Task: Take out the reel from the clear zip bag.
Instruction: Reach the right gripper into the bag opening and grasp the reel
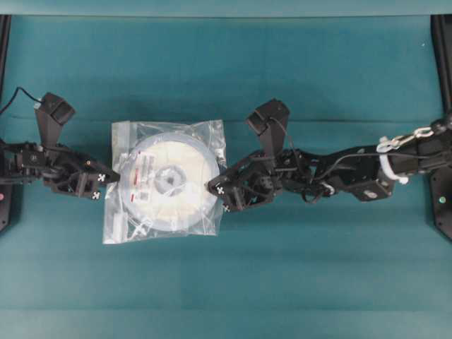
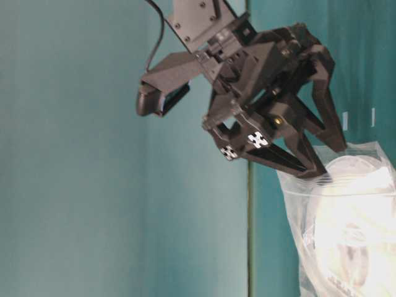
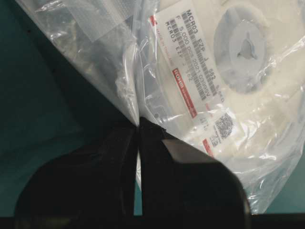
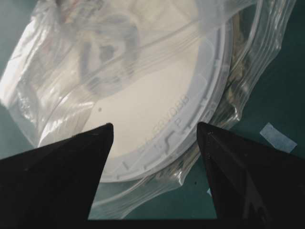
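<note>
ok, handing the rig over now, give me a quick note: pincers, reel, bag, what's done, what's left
Left pincer: shut on the left edge of the clear zip bag.
Right pincer: open, holding nothing, its tips at the bag's right edge, over the rim of the reel.
Reel: wholly inside the bag, which lies flat on the table.
Done: bag edge pinned by the left.
Left: get the right pincer onto the reel and draw it out.
</note>
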Tool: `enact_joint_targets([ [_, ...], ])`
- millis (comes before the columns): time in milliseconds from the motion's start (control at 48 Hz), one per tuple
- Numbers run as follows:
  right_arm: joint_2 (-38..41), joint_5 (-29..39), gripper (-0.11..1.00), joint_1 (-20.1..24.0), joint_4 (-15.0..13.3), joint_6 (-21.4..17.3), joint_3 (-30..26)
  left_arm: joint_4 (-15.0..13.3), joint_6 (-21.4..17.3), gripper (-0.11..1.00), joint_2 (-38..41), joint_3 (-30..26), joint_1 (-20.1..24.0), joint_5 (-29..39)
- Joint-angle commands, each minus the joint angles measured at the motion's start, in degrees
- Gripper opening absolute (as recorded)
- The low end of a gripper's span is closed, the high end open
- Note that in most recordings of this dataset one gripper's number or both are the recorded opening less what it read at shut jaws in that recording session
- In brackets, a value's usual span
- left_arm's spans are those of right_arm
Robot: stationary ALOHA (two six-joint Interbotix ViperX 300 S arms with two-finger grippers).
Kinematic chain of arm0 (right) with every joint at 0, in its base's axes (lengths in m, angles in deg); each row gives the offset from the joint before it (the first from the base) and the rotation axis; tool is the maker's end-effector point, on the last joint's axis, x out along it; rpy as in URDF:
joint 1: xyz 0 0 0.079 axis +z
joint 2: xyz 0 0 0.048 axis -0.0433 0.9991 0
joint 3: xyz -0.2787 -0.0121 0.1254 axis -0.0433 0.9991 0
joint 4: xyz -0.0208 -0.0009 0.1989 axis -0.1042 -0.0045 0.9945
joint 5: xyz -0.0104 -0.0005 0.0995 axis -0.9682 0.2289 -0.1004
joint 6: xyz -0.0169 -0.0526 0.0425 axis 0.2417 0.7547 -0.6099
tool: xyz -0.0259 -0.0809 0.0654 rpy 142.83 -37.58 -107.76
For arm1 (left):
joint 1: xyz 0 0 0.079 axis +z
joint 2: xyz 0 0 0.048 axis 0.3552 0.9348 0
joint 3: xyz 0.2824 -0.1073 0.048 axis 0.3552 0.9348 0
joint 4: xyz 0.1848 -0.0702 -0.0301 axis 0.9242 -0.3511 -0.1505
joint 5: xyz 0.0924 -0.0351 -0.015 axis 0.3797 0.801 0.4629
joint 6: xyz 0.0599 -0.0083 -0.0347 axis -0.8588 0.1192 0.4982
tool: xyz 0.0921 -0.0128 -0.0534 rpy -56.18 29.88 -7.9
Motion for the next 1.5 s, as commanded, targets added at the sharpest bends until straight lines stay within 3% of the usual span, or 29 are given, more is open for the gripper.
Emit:
enact_joint_targets([
  [0,0.2,-0.5,0.87,0.1,0.6,-0.6,-1.2,0.3,-0.2,0.01,0.2,-0.4,0.1,-0.2],
  [417,2.3,-0.6,0.87,0.1,1.1,-0.6,-3.7,0.3,-0.2,0.01,0.3,-0.4,0.1,-0.2],
  [834,2.6,-0.4,0.84,0.0,4.0,-0.6,-3.6,0.3,-0.2,0.01,0.4,-0.4,0.1,-0.1],
  [938,2.7,-0.2,0.72,-0.2,5.5,-0.6,-3.6,0.3,-0.2,0.01,0.4,-0.4,0.1,-0.2],
  [1210,2.5,0.3,0.12,-0.5,10.7,-0.6,-3.2,0.3,-0.2,0.01,0.5,-0.5,0.2,-0.2],
  [1376,2.4,0.7,0.03,-0.5,11.4,-0.4,-2.7,0.3,-0.2,0.01,0.5,-0.4,0.1,-0.2],
  [1481,2.4,1.1,0.02,-0.5,11.4,-0.6,-2.8,0.3,-0.2,0.01,0.6,-0.5,0.2,-0.2],
])
